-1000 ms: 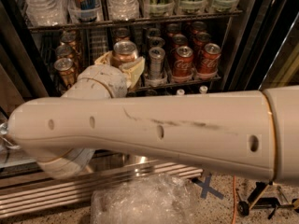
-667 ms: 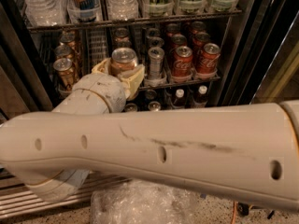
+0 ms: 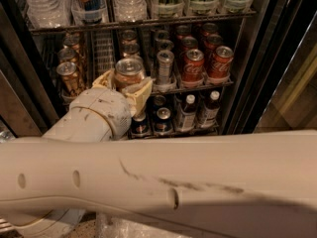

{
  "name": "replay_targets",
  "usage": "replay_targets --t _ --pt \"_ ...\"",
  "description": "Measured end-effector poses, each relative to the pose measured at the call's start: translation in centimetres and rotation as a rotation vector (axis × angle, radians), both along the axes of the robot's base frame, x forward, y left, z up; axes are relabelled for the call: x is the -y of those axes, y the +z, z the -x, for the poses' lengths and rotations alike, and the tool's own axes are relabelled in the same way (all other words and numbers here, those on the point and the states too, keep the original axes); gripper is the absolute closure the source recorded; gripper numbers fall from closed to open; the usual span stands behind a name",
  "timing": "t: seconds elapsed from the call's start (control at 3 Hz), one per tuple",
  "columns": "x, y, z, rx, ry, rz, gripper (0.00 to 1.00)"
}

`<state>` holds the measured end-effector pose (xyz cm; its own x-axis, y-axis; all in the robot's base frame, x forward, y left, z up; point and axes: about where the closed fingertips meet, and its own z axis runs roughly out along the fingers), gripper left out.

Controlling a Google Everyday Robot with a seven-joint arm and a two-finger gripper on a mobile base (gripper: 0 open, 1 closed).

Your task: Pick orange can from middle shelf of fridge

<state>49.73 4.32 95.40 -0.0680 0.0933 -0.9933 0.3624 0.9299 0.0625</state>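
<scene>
The orange can (image 3: 129,72), brownish with a silver lid, sits between the two cream fingers (image 3: 142,92) of my gripper (image 3: 125,86), which is shut on it. The can is held at the front edge of the middle shelf (image 3: 198,87) of the fridge (image 3: 257,58), just forward of the lanes. My wrist (image 3: 96,115) reaches up to it from the lower left. My thick forearm (image 3: 173,182) crosses the whole foreground and hides the fridge's base.
More brownish cans (image 3: 69,76) stand on the left of the same shelf. A silver-grey can (image 3: 165,63) and red Coca-Cola cans (image 3: 193,63) stand to the right. Dark bottles (image 3: 185,110) fill the shelf below, water bottles (image 3: 44,4) the one above.
The orange can, held in the gripper, has come toward the camera, away from the other cans. My forearm has dropped lower in the view.
</scene>
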Motion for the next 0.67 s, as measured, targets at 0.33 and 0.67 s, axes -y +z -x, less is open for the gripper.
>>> replay_targets --t 0.33,0.67 --pt "0.0 -0.6 4.6 -0.022 0.031 0.006 1.00" --pt "0.0 0.4 6.3 -0.002 0.029 0.010 1.00"
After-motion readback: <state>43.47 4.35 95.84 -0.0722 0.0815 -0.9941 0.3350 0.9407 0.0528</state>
